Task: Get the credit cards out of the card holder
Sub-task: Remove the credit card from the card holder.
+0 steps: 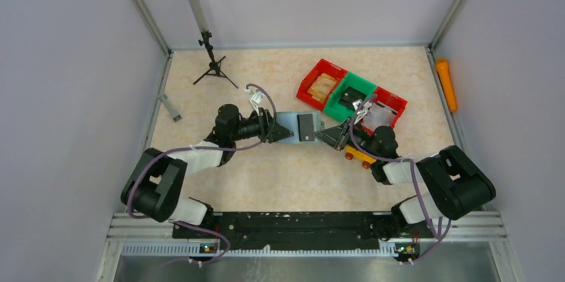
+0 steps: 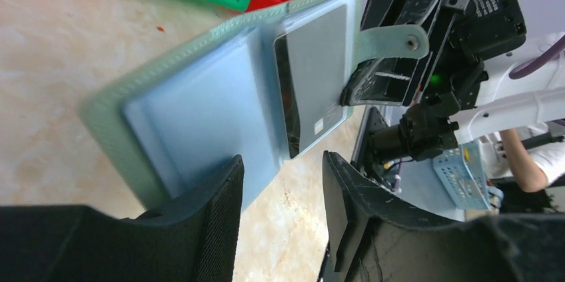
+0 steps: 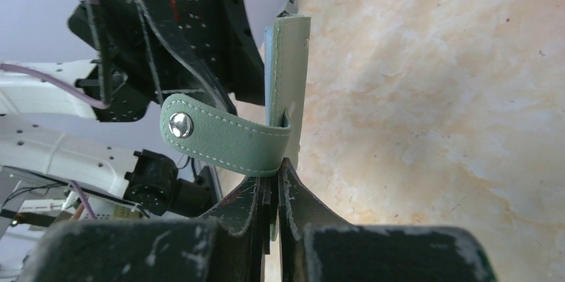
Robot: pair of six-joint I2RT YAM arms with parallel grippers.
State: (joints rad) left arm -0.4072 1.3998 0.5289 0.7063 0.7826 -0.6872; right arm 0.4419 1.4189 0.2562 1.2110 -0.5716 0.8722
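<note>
Card holder (image 2: 193,109) spread open — right hand (image 3: 274,182) clamps its edge, left hand (image 2: 283,209) part open.

Both black-and-white robot arms, the left arm (image 1: 200,155) and the right arm (image 1: 408,170), reach inward with elbows bent, tools facing tip to tip. The left black two-finger gripper (image 2: 283,162) has its jaws part open. The right black two-finger gripper (image 3: 274,169) is pinched tight on the edge of the thin grey-green square card holder (image 3: 288,62) just ahead of its fingertips.

Top camera looks down over the whole table (image 1: 280,175), both wrist cameras in close, facing each other across the card holder (image 2: 200,109).
</note>
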